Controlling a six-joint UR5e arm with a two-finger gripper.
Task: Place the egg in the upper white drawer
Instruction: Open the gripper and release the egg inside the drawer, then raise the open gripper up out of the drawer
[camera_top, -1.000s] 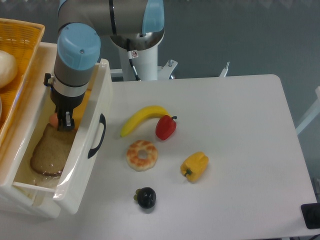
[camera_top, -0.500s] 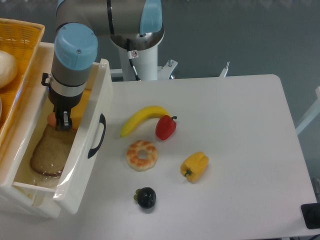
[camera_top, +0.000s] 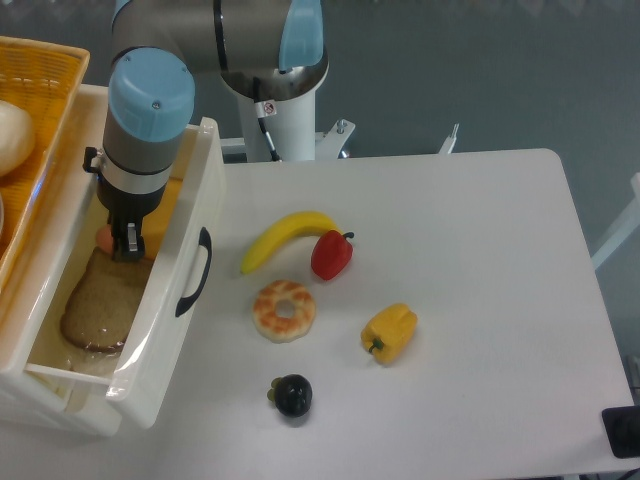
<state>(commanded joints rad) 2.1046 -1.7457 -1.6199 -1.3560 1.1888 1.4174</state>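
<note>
Hanging inside upper white drawer (camera_top: 170, 330) — tool (camera_top: 127, 245), jaw state unclear — egg (camera_top: 104, 240) just beside.

Light is bright, even and diffuse, seemingly from overhead. The white table (camera_top: 470, 250) reads pale lilac-grey with no blown-out areas. Shadows are soft and short, hugging the banana (camera_top: 285, 236) and the red pepper (camera_top: 331, 255) toward 6 o'clock. A mild sheen sits on the clear front edge of the upper white drawer (camera_top: 165, 330) and on the arm's blue cap. Focus is fairly sharp centrally, slightly softer toward the corners. The drawer's interior looks warmer and dimmer.
</note>
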